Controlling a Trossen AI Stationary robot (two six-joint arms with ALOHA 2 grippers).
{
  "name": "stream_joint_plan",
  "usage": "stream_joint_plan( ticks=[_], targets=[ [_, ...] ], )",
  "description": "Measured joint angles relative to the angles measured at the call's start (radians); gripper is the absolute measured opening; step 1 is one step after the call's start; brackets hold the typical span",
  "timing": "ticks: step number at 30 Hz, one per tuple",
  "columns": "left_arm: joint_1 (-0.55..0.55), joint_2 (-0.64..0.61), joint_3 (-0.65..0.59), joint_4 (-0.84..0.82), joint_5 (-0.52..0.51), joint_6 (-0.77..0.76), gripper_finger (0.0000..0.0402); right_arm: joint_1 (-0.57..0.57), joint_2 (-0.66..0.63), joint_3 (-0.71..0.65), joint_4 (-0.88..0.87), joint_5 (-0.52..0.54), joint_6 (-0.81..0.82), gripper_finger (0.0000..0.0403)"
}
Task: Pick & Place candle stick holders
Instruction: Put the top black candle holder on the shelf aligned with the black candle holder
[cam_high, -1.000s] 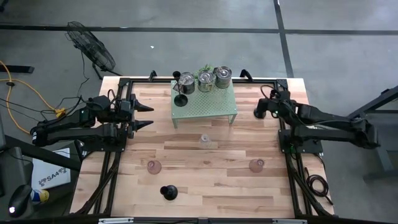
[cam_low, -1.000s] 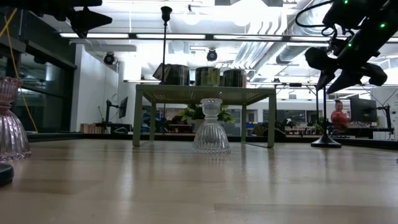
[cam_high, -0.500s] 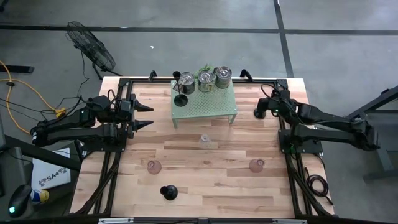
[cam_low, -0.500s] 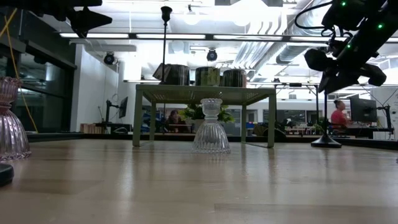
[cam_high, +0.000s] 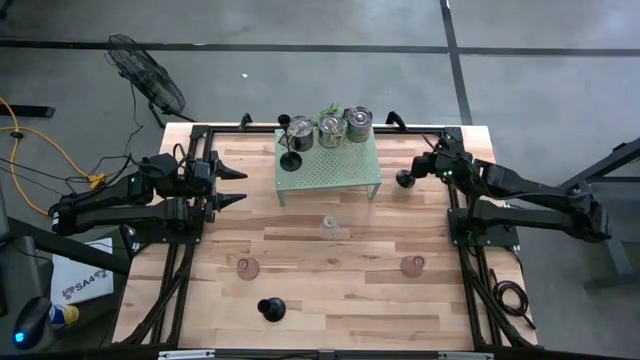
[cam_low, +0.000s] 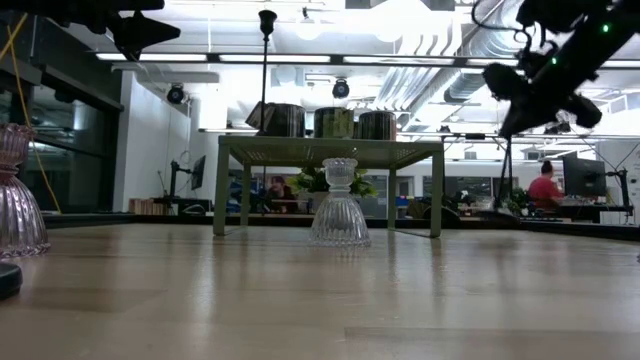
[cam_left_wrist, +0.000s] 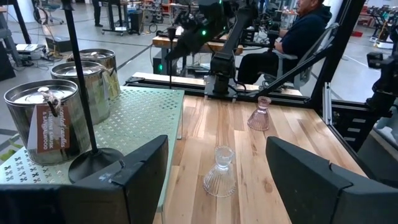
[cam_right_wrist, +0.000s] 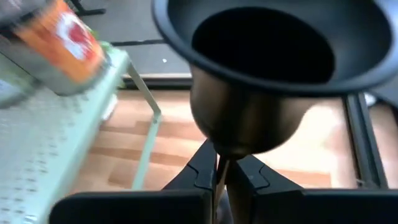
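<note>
Gripping black candle stick holder (cam_right_wrist: 273, 68) by its slim stem, right gripper (cam_right_wrist: 221, 171) clamped, lifted right of green rack (cam_high: 330, 170); left gripper (cam_high: 238, 187) parted, idle far left.

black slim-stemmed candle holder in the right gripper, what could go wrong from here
1. The right gripper is shut on the thin stem just below the black candle holder's cup; a pinch that narrow may let it swing or slip.
2. Carried toward the pale green perforated metal rack, it could knock the shiny silver cups or the black holder standing there.
</note>
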Motion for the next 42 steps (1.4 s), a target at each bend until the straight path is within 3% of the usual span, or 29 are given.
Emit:
stream_joint_plan(
  ticks=[9,23,31,35,42],
  targets=[
    [0.0,0.0,0.0,-0.002,0.0,0.0,0.0267,0.0,0.035,0.271,-0.118,-0.016,-0.183,0.0006],
    [0.0,0.0,0.0,-0.002,0.0,-0.003,0.0267,0.0,0.356,0.743,-0.238,-0.2,-0.474,0.0005],
    [0.0,0.0,0.0,-0.002,0.0,-0.013,0.0267,0.0,0.482,0.833,-0.195,-0.268,-0.552,0.0005],
    [0.0,0.0,0.0,-0.002,0.001,-0.021,0.0267,0.0,0.54,0.834,-0.143,-0.337,-0.586,0.0005],
    [0.0,0.0,0.0,-0.002,0.001,-0.021,0.0267,0.003,0.646,0.834,-0.06,-0.367,-0.612,0.0005]
  ],
)
